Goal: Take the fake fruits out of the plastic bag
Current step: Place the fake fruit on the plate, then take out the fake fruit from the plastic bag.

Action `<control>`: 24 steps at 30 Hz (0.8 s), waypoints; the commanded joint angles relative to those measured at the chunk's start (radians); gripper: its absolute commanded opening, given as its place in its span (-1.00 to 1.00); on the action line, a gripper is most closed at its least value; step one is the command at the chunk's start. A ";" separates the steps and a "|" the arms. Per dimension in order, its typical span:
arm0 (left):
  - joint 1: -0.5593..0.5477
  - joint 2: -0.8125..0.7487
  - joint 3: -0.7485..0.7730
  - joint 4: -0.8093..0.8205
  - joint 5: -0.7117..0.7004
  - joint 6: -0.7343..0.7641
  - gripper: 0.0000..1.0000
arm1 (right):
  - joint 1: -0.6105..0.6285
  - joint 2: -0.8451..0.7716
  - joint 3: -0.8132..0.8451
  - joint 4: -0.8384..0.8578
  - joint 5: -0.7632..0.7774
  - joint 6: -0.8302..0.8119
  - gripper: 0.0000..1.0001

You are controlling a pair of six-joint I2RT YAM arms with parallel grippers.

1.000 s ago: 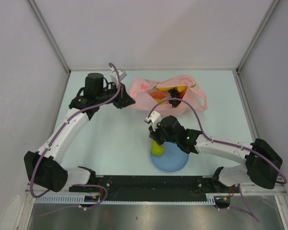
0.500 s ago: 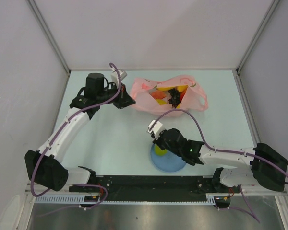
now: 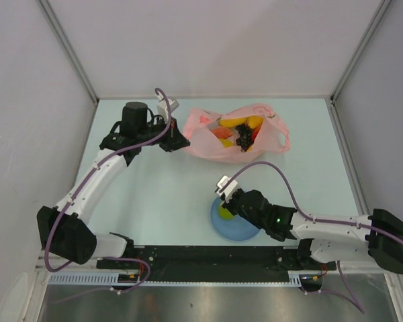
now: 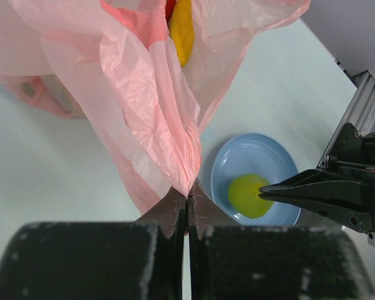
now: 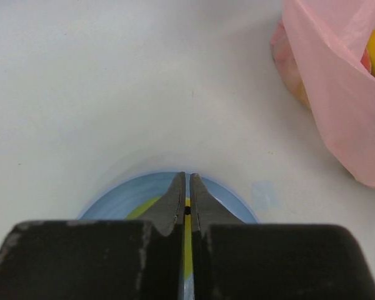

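Note:
The pink plastic bag lies at the back of the table with its mouth open. Inside it I see a yellow fruit, a dark grape bunch and an orange-red piece. My left gripper is shut on the bag's edge, holding it up. A yellow-green fruit sits on the blue plate. My right gripper is shut at the top of this fruit, with a small dark stem between its tips.
The blue plate is near the front middle of the table, below the bag. Grey walls stand on the left, right and back. The black rail with the arm bases runs along the near edge.
My right arm has shifted a little at about the same height, with the yellow-green fruit now down on the plate. The left gripper still holds the bag, which has shifted slightly.

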 commanded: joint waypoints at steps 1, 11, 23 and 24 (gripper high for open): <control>0.006 -0.008 0.040 0.007 -0.004 0.008 -0.99 | 0.002 -0.041 0.046 -0.087 0.016 0.024 -1.00; 0.005 -0.019 0.035 0.007 0.006 0.004 -1.00 | 0.002 -0.043 0.132 -0.264 -0.147 0.021 -0.04; 0.007 -0.042 0.019 0.028 0.050 -0.056 -0.99 | -0.183 -0.087 0.529 -0.521 -0.178 -0.015 0.12; 0.007 -0.045 0.014 0.028 0.055 -0.067 -1.00 | -0.268 -0.074 0.540 -0.500 -0.185 -0.016 0.04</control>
